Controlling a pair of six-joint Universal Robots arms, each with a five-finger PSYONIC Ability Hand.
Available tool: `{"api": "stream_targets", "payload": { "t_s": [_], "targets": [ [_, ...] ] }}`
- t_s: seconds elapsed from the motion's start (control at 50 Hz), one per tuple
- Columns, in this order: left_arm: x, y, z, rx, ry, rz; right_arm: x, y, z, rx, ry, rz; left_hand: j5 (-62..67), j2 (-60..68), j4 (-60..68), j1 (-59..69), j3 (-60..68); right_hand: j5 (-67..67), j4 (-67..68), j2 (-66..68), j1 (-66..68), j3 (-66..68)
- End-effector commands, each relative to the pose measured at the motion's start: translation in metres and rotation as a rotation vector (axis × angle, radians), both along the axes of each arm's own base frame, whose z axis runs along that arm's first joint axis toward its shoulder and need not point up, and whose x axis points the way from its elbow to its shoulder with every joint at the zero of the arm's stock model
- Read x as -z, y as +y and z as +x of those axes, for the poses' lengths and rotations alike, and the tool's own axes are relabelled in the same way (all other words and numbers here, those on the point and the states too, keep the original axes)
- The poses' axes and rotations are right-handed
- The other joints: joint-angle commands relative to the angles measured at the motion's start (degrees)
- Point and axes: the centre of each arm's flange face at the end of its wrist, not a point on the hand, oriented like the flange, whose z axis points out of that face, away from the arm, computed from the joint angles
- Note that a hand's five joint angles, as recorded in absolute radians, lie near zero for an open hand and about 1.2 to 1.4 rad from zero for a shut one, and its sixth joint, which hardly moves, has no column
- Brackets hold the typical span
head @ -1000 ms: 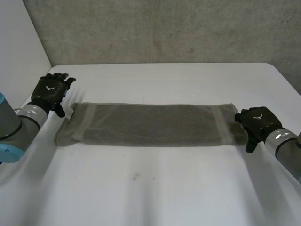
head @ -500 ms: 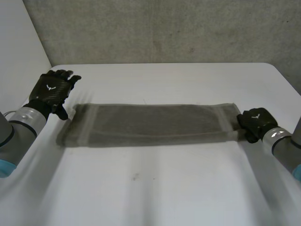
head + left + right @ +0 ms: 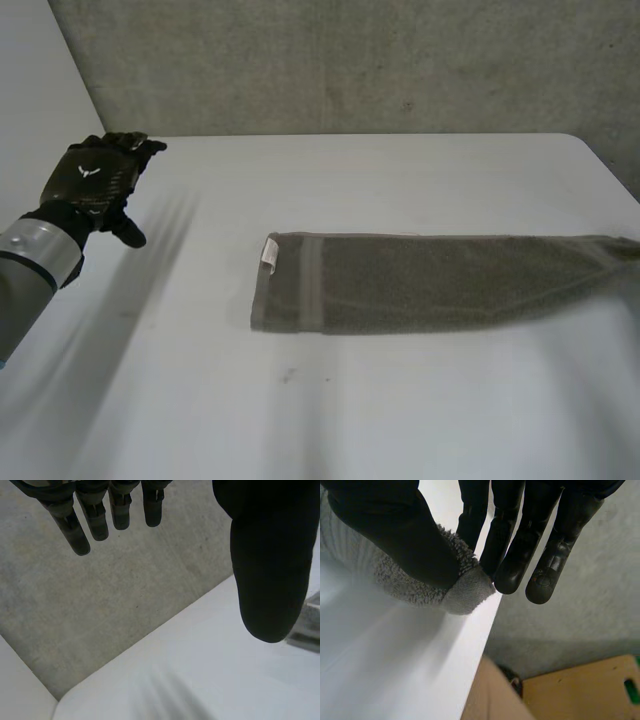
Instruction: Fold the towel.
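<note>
Black right hand [image 3: 390,530] is pinching corner of long grey-brown terry towel [image 3: 430,283] between thumb and fingers | black left hand [image 3: 95,185] is hovering, fingers straight, empty, well apart from it.

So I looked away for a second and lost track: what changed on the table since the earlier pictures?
The towel slid along the table toward the robot's right, drawn by the right hand, which pinches its corner at the table's edge. Its other end is now far from the left hand. Unchanged: the towel lies flat in a long strip; the left hand stays open, holding nothing.
</note>
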Motion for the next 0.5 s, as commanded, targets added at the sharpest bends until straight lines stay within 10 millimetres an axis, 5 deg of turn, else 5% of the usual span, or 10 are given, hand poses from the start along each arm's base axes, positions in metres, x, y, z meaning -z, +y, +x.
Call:
{"api": "stream_targets", "payload": {
  "t_s": [0.02, 0.04, 0.08, 0.1, 0.14, 0.16, 0.2, 0.26, 0.36, 0.5],
  "targets": [
    [-0.009, 0.006, 0.000, 0.000, 0.050, 0.016, -0.048, 0.018, 0.099, -0.231, -0.117, -0.132, -1.35, 0.85, 0.76, 0.13, 0.82, 14.20, 11.57, 12.91, 25.45, 12.24],
    [-0.011, 0.006, 0.000, -0.002, 0.053, 0.013, -0.048, 0.018, 0.099, -0.231, -0.118, -0.132, -1.52, 0.68, 0.59, -0.04, 0.66, 14.20, 11.57, 12.91, 25.45, 12.24],
    [-0.013, 0.007, 0.000, -0.002, 0.054, 0.007, -0.056, 0.036, 0.150, -0.360, -0.165, -0.160, -1.35, 0.85, 0.75, 0.13, 0.82, 14.20, 11.57, 12.91, 25.45, 12.24],
    [-0.013, 0.007, 0.000, -0.002, 0.054, 0.007, -0.056, 0.036, 0.150, -0.361, -0.165, -0.160, -1.35, 0.85, 0.76, 0.13, 0.82, 14.20, 11.57, 12.91, 25.45, 12.24],
    [-0.014, 0.008, 0.000, 0.000, 0.054, 0.004, -0.060, 0.064, 0.208, -0.526, -0.185, -0.201, -1.35, 0.85, 0.76, 0.13, 0.82, 14.20, 11.57, 12.91, 25.45, 12.24],
    [-0.014, 0.008, -0.001, 0.002, 0.054, 0.005, -0.060, 0.064, 0.208, -0.527, -0.185, -0.201, -1.35, 0.85, 0.76, 0.13, 0.82, 14.20, 11.57, 12.91, 25.45, 12.24],
    [-0.014, 0.009, -0.001, 0.002, 0.054, 0.004, -0.050, 0.097, 0.263, -0.686, -0.202, -0.216, -1.35, 0.85, 0.76, 0.13, 0.82, 14.20, 11.57, 12.91, 25.45, 12.24],
    [-0.014, 0.009, -0.002, 0.006, 0.054, 0.004, -0.033, 0.130, 0.307, -0.812, -0.215, -0.196, -1.35, 0.85, 0.76, 0.13, 0.82, 14.20, 11.57, 12.91, 25.45, 12.24],
    [-0.013, 0.012, -0.008, 0.023, 0.054, 0.009, 0.012, 0.169, 0.347, -0.943, -0.206, -0.091, -1.35, 0.85, 0.76, 0.13, 0.82, 14.20, 11.57, 12.91, 25.45, 12.24],
    [-0.011, 0.019, -0.024, 0.072, 0.053, 0.004, 0.047, 0.198, 0.366, -1.024, -0.187, -0.015, -1.19, 1.01, 0.92, 0.30, 0.99, 14.20, 11.57, 12.91, 25.45, 12.24]
  ]
}}
